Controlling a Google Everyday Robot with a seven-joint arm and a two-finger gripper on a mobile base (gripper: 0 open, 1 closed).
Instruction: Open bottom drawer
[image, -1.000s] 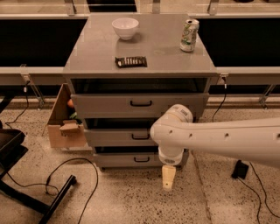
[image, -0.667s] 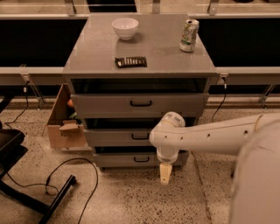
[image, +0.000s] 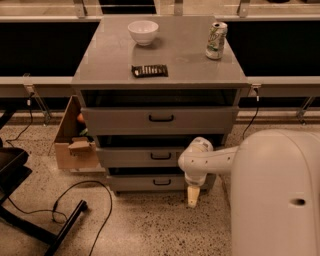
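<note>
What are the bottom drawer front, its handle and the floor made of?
The bottom drawer looks like painted metal or laminate: matte grey, flat, even; can't settle which. Its handle: black bar, metal or plastic. The floor: speckled, slightly glossy, terrazzo-like. The gripper hangs pointing down before the drawer's right end, near the floor.

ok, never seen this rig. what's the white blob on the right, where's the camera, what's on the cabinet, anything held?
The white bulk is the robot's arm, close to the camera. Its gripper hangs at the arm's end, pointing down near the floor, just right of the handle of the bottom drawer, not on it; nothing shows in it. One camera only, looking down at the grey cabinet's front; its mounting is unknown. On the cabinet top: a white bowl, a drinks can, a flat dark packet. A cardboard box stands at picture left.
</note>
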